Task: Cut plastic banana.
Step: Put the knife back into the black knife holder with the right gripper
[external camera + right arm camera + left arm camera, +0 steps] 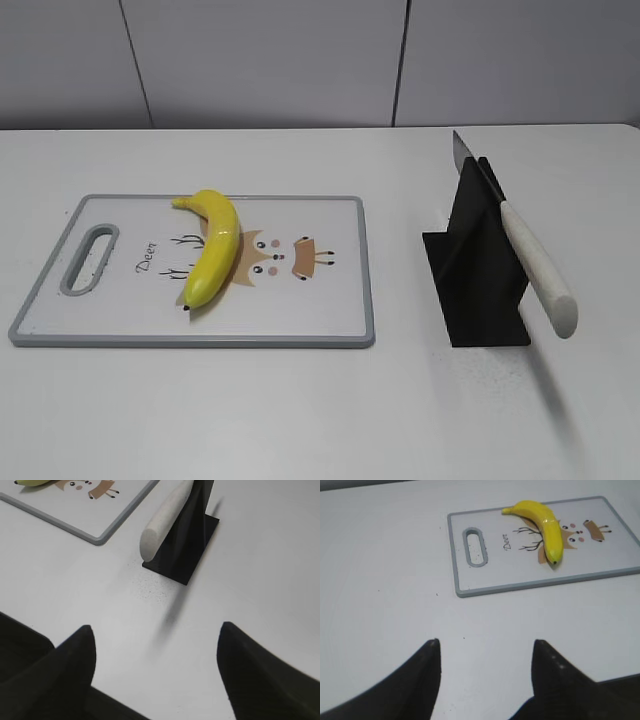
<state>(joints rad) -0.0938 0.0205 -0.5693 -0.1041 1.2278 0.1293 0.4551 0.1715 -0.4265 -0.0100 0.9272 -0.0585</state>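
A glossy bright-yellow curved plastic banana [213, 247] with dark tips lies loose on the grey-rimmed white cutting board [340, 322] (deer print beneath), well apart from the white-handled knife [538, 270] slanted in its black stand [478, 275]. Both the left claw [485, 652] and right claw [155, 647] hover spread and empty over the white worktop [300, 410]; a careless grab could tip the stand, and the unpinned banana may roll under the blade

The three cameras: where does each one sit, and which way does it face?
Exterior view: at a slant from the front, facing the plastic banana on the cutting board and the knife in its black stand; no robot part shows.
Left wrist view: behind the open left pincer, facing board and banana.
Right wrist view: behind the open right pincer, facing the knife.
All three share the board and banana.
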